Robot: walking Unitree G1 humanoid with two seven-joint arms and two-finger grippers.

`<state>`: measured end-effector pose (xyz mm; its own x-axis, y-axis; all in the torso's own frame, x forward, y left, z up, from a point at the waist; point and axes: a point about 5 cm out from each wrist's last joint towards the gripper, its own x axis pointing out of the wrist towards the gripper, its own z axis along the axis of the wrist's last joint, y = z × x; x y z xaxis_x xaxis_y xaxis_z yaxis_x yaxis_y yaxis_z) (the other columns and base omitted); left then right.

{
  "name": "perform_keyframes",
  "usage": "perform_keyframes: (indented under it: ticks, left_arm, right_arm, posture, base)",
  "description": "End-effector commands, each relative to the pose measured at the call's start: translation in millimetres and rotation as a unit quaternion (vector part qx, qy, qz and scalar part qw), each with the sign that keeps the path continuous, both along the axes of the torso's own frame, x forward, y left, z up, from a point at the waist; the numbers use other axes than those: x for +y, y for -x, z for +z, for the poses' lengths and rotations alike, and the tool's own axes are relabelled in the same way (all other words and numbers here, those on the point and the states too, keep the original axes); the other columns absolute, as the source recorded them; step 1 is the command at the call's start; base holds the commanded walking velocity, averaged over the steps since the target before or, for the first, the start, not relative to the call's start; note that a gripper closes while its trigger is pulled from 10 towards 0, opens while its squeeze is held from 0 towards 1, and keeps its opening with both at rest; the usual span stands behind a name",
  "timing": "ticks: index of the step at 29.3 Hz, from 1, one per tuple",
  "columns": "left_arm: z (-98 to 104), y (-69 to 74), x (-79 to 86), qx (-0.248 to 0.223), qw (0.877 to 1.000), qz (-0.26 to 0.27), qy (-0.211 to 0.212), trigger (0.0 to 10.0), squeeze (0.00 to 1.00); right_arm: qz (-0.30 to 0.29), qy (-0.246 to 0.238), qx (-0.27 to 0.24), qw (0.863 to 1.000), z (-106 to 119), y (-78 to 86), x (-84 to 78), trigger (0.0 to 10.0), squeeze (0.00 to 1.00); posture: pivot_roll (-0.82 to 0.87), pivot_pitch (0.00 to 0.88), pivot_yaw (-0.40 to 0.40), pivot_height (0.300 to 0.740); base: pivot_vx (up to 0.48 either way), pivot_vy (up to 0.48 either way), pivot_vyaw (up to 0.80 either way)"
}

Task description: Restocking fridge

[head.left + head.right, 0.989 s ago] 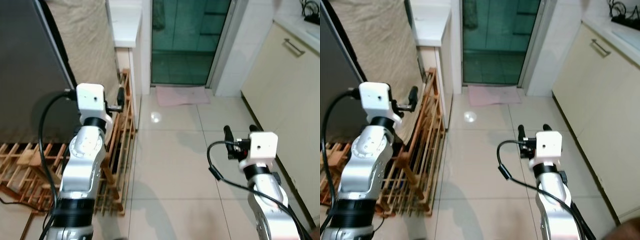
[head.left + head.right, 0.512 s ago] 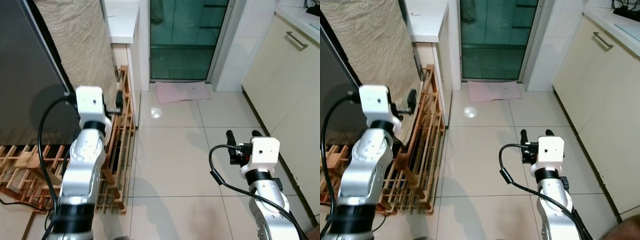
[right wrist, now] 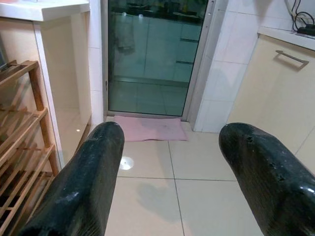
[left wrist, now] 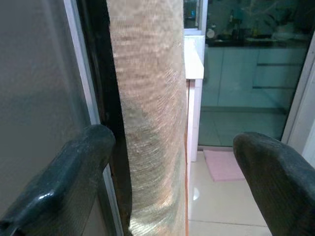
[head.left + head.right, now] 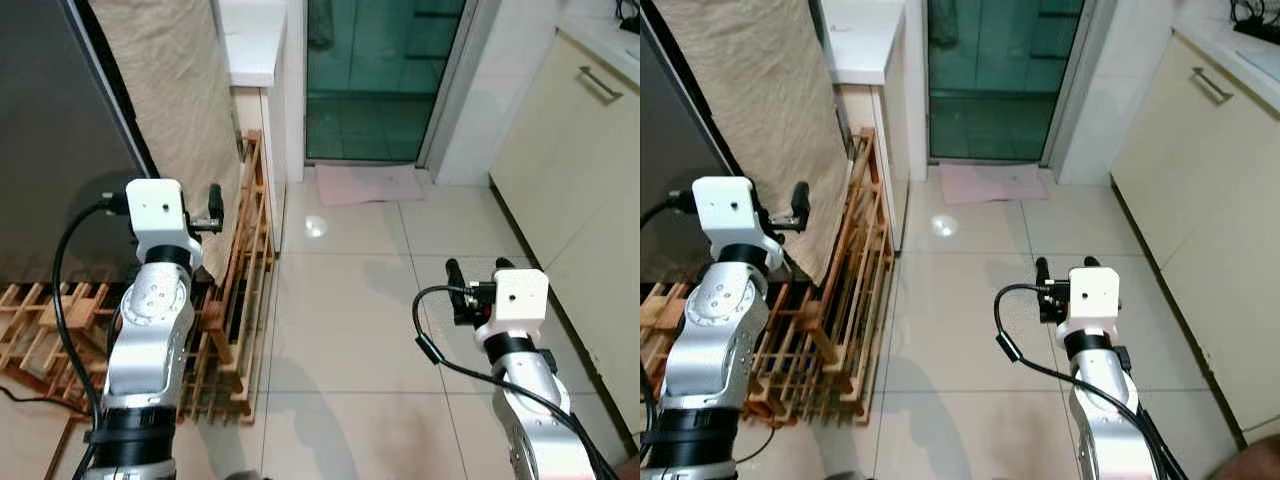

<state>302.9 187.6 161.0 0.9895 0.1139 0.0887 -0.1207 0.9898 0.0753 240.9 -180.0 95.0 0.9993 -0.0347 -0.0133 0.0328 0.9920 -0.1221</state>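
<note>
Hovering near the fridge (image 5: 60, 120) edge, left gripper (image 4: 177, 162) spread apart, empty; right gripper (image 3: 172, 162) also apart over the tile floor (image 5: 350, 330).

The head pair looked forward and down from above both arms, across the tiled floor (image 5: 340, 330) toward the glass door (image 5: 385, 80). The left wrist camera sat close to the beige cloth (image 4: 147, 113), sighting along it toward that door. The right wrist camera rode low, facing the door and the pink mat (image 3: 150, 129). All the views shared the door and mat.
</note>
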Motion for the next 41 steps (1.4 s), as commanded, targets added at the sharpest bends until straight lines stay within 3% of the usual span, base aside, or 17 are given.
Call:
perform_keyframes:
  ticks: [1, 9, 13, 16, 18, 19, 22, 23, 24, 25, 27, 29, 34, 38, 41]
  left_arm:
    - [6, -5.4, -4.4, -0.009, 1.0, -0.01, 0.005, 10.0, 0.0]
    - [6, -17.9, -8.5, -0.008, 1.0, -0.003, 0.011, 10.0, 0.0]
    - [2, -25.6, -13.2, 0.012, 1.0, 0.012, 0.022, 10.0, 0.0]
    - [-5, -29.5, -26.7, 0.041, 0.998, -0.006, 0.053, 10.0, 0.0]
    - [-8, -31.5, -41.3, 0.058, 0.995, -0.039, 0.064, 10.0, 0.0]
    - [-6, -30.8, -55.3, 0.052, 0.993, -0.084, 0.062, 10.0, 0.0]
    - [2, -26.9, -75.9, 0.034, 0.986, -0.158, 0.045, 10.0, 0.0]
    - [2, -26.9, -75.9, 0.034, 0.986, -0.158, 0.045, 10.0, 0.0]
    - [6, -21.9, -87.8, 0.02, 0.977, -0.212, 0.032, 10.0, 0.0]
    - [8, -19.8, -91.8, 0.016, 0.972, -0.232, 0.029, 10.0, 0.0]
    - [9, -17.3, -95.5, 0.01, 0.968, -0.25, 0.025, 10.0, 0.0]
    - [9, -17.1, -95.7, 0.012, 0.967, -0.252, 0.027, 10.0, 0.0]
    - [7, -18.5, -72.6, 0.006, 0.979, -0.197, 0.039, 10.0, 0.0]
    - [7, -7.2, -47.1, -0.019, 0.987, -0.14, 0.076, 10.0, 0.0]
    - [5, -2.1, -36.7, -0.021, 0.99, -0.111, 0.081, 10.0, 0.0]
  right_arm:
    - [0.001, 0.005, -0.004, 1.0, 1, -1.7, -1.3, 10.0, 0.0]
    - [-0.002, 0.008, -0.002, 1.0, -2, -1.2, -2.8, 10.0, 0.0]
    - [-0.003, 0.01, -0.003, 1.0, -1, -2.3, -4.0, 10.0, 0.0]
    - [-0.005, 0.008, -0.003, 1.0, -1, -2.8, -4.7, 10.0, 0.0]
    - [-0.006, 0.008, -0.003, 1.0, -1, -3.1, -4.8, 10.0, 0.0]
    - [-0.006, 0.007, -0.004, 1.0, 0, -3.1, -4.9, 10.0, 0.0]
    - [-0.006, 0.007, -0.003, 1.0, -1, -2.9, -5.0, 10.0, 0.0]
    - [-0.006, 0.007, -0.003, 1.0, -1, -2.9, -5.0, 10.0, 0.0]
    - [-0.007, 0.007, -0.003, 1.0, -1, -2.6, -5.1, 10.0, 0.0]
    - [-0.007, 0.007, -0.002, 1.0, -1, -2.4, -5.2, 10.0, 0.0]
    - [-0.008, 0.007, -0.001, 1.0, -2, -2.1, -5.2, 10.0, 0.0]
    - [-0.008, 0.007, -0.001, 1.0, -2, -2.0, -5.2, 10.0, 0.0]
    - [-0.006, 0.007, 0.0, 1.0, -3, -2.6, -4.2, 10.0, 0.0]
    - [-0.004, 0.008, 0.002, 1.0, -4, -2.9, -4.0, 10.0, 0.0]
    - [-0.003, 0.008, 0.004, 1.0, -5, -3.3, -4.4, 10.0, 0.0]
  posture:
    - [-0.04, 0.0, 0.0, 0.74]
    - [-0.05, 0.0, 0.001, 0.74]
    - [-0.06, 0.0, 0.0, 0.74]
    - [-0.06, 0.0, 0.0, 0.74]
    - [-0.06, 0.0, 0.0, 0.74]
    - [-0.06, 0.0, -0.001, 0.74]
    - [-0.07, 0.0, 0.0, 0.74]
    - [-0.07, 0.0, 0.0, 0.74]
    - [-0.07, 0.0, 0.0, 0.74]
    - [-0.07, 0.0, 0.0, 0.74]
    - [-0.07, 0.0, 0.0, 0.74]
    - [-0.07, 0.0, 0.0, 0.74]
    - [-0.06, 0.0, -0.001, 0.74]
    - [-0.06, 0.0, -0.005, 0.74]
    - [-0.05, 0.0, -0.009, 0.74]
  base:
    - [0.0, 0.0, 0.0]
    - [0.0, 0.0, 0.0]
    - [0.0, 0.0, 0.0]
    - [0.0, 0.0, 0.0]
    - [0.0, 0.0, 0.0]
    - [0.0, 0.0, 0.0]
    - [0.0, 0.0, 0.0]
    - [0.0, 0.0, 0.0]
    - [0.0, 0.0, 0.0]
    - [0.0, 0.0, 0.0]
    - [0.0, 0.0, 0.0]
    - [0.0, 0.0, 0.0]
    - [0.0, 0.0, 0.0]
    - [0.0, 0.0, 0.0]
    - [0.0, 0.0, 0.0]
